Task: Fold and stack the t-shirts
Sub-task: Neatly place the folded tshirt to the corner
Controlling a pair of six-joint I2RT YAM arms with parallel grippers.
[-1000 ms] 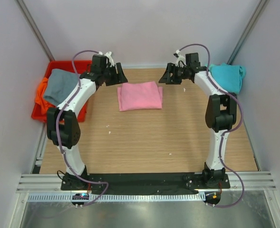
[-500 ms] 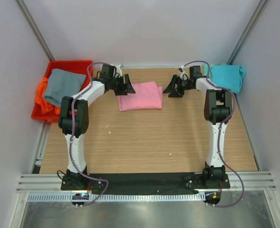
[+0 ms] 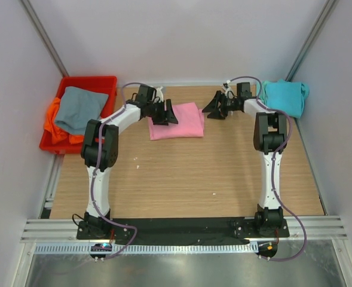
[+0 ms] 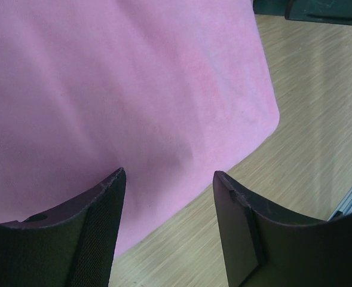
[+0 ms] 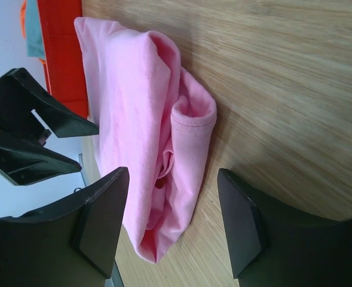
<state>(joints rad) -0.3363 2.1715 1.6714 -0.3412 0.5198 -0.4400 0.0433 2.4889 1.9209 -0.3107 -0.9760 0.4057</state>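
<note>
Pink shirt lying folded on worktop. Left pincer hovering over shirt's left edge, right pincer beside right edge, both partly open, empty. Cloth seeming soft, limp: pinching edge layers advisable.

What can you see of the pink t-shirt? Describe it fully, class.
The pink t-shirt is soft cloth, folded into a rough rectangle and lying flat on the wooden table towards its far edge. Its right side shows layered folds with a hemmed edge. The open left gripper is over its left edge, the open right gripper faces its right side; contact cannot be told.
</note>
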